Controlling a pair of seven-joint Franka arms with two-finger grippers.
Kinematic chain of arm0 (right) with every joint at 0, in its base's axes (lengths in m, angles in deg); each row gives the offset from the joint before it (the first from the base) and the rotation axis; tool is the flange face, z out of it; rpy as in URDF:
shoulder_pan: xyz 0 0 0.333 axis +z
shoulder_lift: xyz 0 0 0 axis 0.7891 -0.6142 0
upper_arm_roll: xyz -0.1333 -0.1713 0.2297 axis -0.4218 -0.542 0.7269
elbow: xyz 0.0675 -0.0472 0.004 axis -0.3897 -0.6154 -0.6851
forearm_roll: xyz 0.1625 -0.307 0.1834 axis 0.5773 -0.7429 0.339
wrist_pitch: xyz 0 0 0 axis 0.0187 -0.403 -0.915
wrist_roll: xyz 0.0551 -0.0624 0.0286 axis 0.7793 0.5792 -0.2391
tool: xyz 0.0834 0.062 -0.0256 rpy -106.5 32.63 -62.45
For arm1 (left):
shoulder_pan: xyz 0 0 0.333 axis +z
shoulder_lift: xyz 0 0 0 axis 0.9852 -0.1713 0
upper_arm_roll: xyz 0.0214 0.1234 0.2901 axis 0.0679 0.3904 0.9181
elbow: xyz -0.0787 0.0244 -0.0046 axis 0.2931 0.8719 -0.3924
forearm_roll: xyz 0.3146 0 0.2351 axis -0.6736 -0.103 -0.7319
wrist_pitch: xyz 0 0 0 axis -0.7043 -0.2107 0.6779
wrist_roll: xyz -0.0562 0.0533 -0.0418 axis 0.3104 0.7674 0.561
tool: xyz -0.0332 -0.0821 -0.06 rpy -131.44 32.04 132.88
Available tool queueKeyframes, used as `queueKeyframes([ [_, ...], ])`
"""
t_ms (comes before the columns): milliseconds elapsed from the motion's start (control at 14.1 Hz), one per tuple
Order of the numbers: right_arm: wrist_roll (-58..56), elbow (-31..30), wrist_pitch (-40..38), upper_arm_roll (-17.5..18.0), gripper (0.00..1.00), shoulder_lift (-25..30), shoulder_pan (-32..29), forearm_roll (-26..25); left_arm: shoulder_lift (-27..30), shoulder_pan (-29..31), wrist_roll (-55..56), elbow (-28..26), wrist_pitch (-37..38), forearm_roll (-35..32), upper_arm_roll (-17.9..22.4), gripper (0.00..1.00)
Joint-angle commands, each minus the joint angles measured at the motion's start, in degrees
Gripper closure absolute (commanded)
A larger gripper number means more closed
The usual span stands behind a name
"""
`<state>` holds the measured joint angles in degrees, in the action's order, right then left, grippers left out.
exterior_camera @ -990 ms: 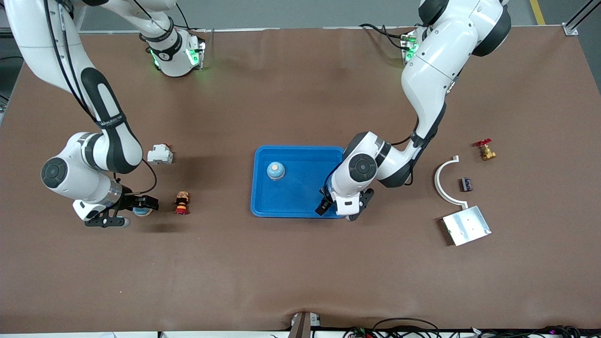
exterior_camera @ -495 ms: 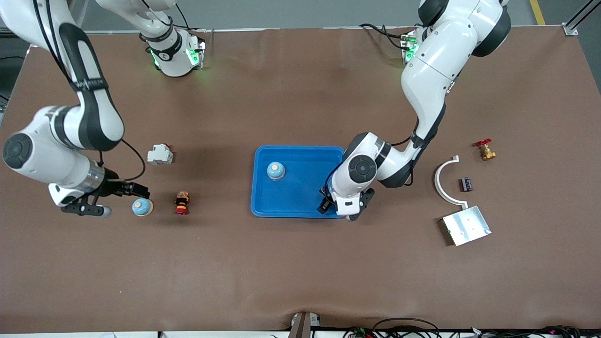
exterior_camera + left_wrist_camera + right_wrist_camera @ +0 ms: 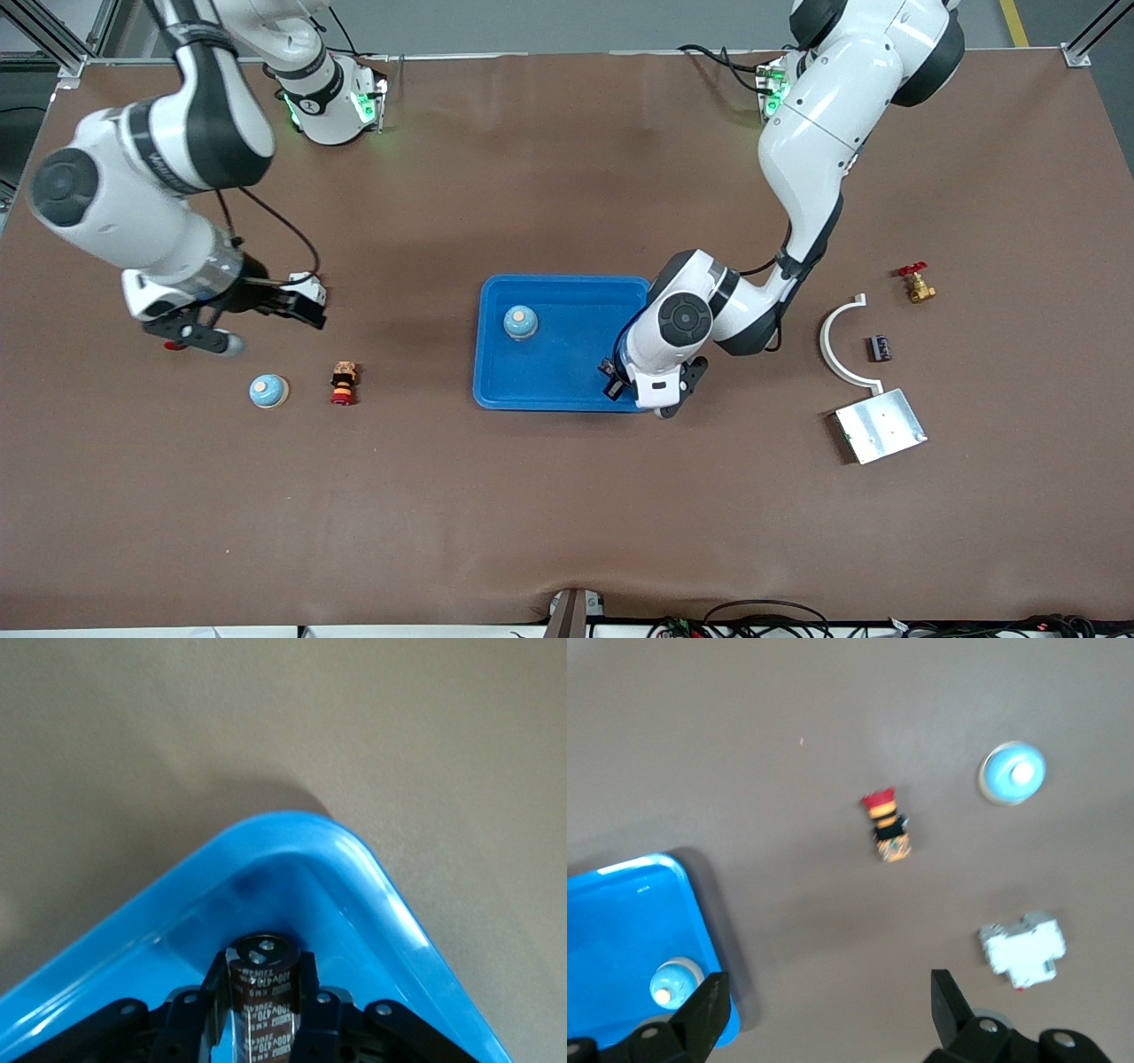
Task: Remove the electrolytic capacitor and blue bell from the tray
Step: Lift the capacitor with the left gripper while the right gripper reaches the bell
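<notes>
Blue glossy plastic tray [image 3: 567, 292] holds a domed bell [image 3: 520, 322]; my left claw [image 3: 262, 1010] is clamped on a dark cylindrical capacitor [image 3: 263, 988] in its rounded corner. My right claw [image 3: 824, 1010] hangs spread apart above the worktop [image 3: 567, 496].

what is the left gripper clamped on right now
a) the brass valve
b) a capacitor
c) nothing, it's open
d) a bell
b: the left wrist view shows the left gripper shut on a dark capacitor down inside a corner of the blue tray.
</notes>
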<state>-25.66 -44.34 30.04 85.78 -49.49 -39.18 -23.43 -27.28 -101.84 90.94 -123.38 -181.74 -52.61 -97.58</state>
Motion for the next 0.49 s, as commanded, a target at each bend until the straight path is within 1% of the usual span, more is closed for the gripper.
queueKeyframes([
  [0, 8.7, -1.0, -1.6, -0.4, 0.00, 0.0, 6.1, -2.5, 2.1, -0.8, 1.2, 0.3, 2.9, -1.7, 1.3, 0.96],
  [212, 15.9, -1.1, -2.3, -0.3, 0.00, -0.4, 11.3, -2.5, 5.3, -0.2, 1.2, 0.5, 6.3, -1.6, 1.1, 0.96],
  [353, 22.1, -1.1, -1.5, -0.3, 0.00, -1.8, 14.7, -2.5, 7.8, 1.0, 0.7, 0.5, 8.1, -1.6, 1.1, 0.96],
  [424, 24.5, -0.9, -1.3, -0.3, 0.00, -2.5, 16.4, -2.4, 9.3, 1.7, -0.7, 0.5, 10.3, -1.7, 1.0, 0.97],
])
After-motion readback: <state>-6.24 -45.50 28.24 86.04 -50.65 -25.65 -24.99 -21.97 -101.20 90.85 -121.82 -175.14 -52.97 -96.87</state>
